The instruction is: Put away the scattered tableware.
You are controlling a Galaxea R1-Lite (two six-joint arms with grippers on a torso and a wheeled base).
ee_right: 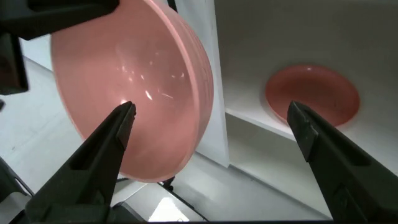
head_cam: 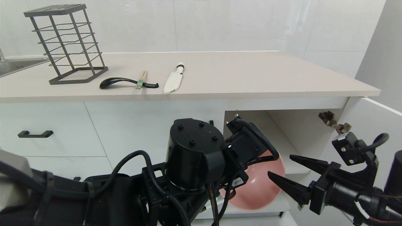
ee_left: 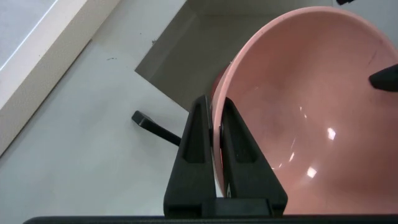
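Observation:
A pink bowl (head_cam: pixel 259 188) hangs on edge in front of the open lower cabinet, with my left gripper (ee_left: pixel 216 102) shut on its rim. The same bowl (ee_left: pixel 311 118) turns its glossy inside toward the left wrist camera. Just right of the bowl (ee_right: pixel 137 81), my right gripper (head_cam: pixel 279 164) stands open and holds nothing; one fingertip (ee_right: pixel 127 109) is in front of the bowl's inside. A second pink dish (ee_right: pixel 313 93) lies on the cabinet shelf. On the counter lie a black ladle (head_cam: pixel 125 82), wooden chopsticks (head_cam: pixel 141 79) and a white knife (head_cam: pixel 173 82).
A dark wire rack (head_cam: pixel 67 44) stands at the counter's back left, near a sink (head_cam: pixel 19 64). The cabinet door (head_cam: pixel 373 122) is swung open at the right, with a hinge (head_cam: pixel 333 123) showing. A white shelf (head_cam: pixel 295 169) sits inside the cabinet. A drawer handle (head_cam: pixel 35 134) is at the left.

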